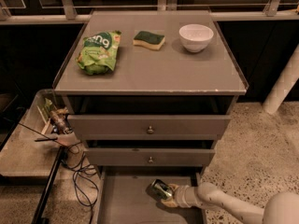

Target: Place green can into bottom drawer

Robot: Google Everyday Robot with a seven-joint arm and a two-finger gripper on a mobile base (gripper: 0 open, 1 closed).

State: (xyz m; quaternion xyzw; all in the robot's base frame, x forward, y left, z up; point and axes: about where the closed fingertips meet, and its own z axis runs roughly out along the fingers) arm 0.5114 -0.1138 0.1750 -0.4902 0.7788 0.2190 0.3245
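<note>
Small shiny dark-green metal can (161, 189) low in the frame's centre, clenched in the pale claw (169, 194), inside the pulled-out wide flat grey bottom drawer (124, 202); contact with the floor unclear. Lower until seated, keep clear of the knobbed grey drawer front (150, 157) above, then release gently against rolling.

Arm (229, 205) reaches in from right of gripper (165, 193), low and near level; fingers closed round the can (160, 188).

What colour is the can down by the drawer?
Dark green with a silver end; camera view shows the green can in the gripper, above the bottom drawer.
</note>
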